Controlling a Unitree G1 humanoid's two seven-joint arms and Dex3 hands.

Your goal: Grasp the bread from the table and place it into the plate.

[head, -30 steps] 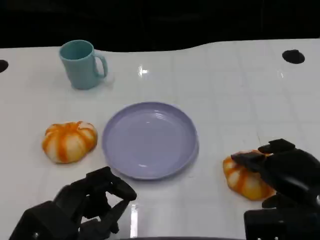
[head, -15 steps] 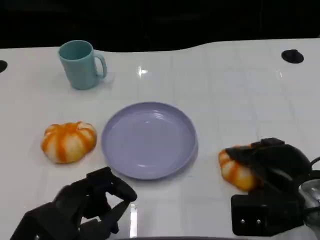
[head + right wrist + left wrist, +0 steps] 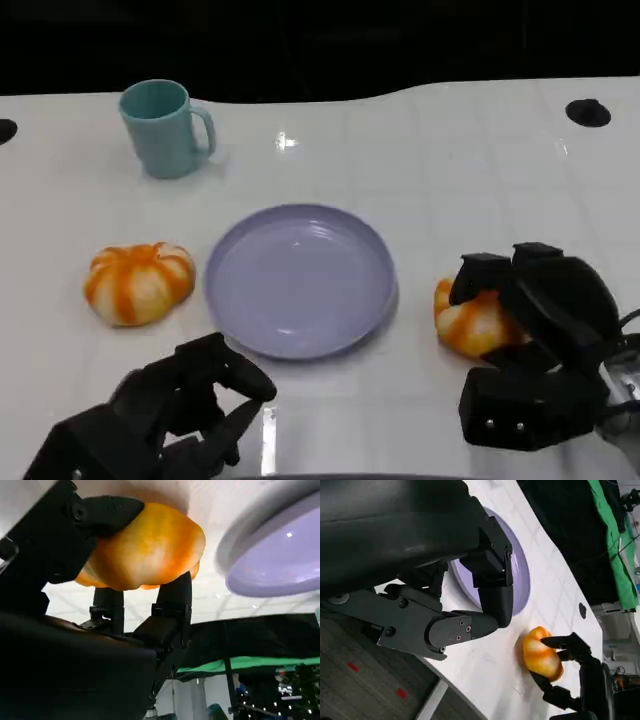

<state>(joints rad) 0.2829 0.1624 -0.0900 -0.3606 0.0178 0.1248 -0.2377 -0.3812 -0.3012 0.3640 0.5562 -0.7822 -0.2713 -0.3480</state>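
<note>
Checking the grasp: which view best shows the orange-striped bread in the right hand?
The right wrist view: the orange-striped bread is large between the right hand's fingers. In the head view the hand half covers it; the left wrist view shows it small.

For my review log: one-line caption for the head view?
Right hand grips a bread roll beside the purple plate; left hand waits.

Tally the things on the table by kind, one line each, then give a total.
Bread: 2, one free, one in the right hand
Plate: 1
Cup: 1
Total: 4
</note>
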